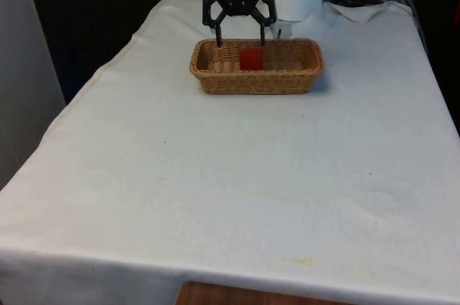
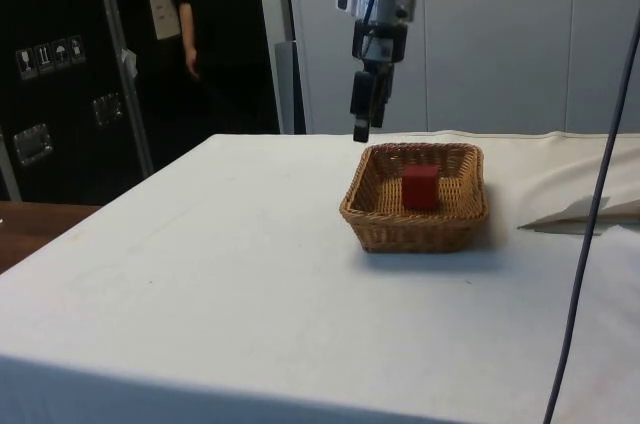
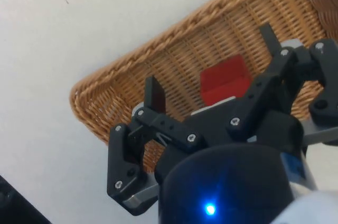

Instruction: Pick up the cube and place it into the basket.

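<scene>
The red cube (image 1: 251,59) lies on the floor of the wicker basket (image 1: 256,83), roughly in the middle of it, resting free with no finger touching it. In the side view the cube (image 2: 421,187) stands upright inside the basket (image 2: 413,225), its top about level with the rim.

The black gripper (image 1: 241,44) hangs above the basket's near rim with its fingers spread wide apart and nothing between them. In the front view the two fingertips straddle the cube from above, one towards the front view's left and one just to its right, both higher than the cube. The side view puts the gripper (image 2: 361,132) over the left edge of the basket, clearly above the rim and apart from the cube. In the wrist view the cube (image 3: 224,78) sits between the spread fingers (image 3: 155,95), below the gripper (image 3: 211,60), on the woven floor of the basket (image 3: 127,81).

The basket stands on the white tablecloth (image 1: 230,175) near the table's far end.
</scene>
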Available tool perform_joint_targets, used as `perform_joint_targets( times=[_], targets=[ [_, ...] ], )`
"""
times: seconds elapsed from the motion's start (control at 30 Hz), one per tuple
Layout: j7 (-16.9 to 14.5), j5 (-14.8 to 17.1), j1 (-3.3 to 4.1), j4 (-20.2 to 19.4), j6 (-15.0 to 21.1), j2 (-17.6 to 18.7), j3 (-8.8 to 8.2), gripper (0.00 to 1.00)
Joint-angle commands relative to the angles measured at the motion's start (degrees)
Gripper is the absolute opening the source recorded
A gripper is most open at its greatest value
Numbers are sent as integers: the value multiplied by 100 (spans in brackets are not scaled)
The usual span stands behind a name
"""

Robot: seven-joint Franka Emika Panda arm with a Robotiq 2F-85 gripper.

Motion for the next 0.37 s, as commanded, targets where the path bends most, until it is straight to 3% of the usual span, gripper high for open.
perform_joint_targets(
  times=[0.0, 0.07, 0.1, 0.33],
  targets=[
    [132, -143, -6, 69, 23, 109, -6, 100],
    [6, 0, 6, 46, 0, 17, 6, 100],
    [132, -138, -6, 115, 23, 126, 6, 100],
    [69, -34, 11, 286, 6, 212, 34, 100]
  ],
)
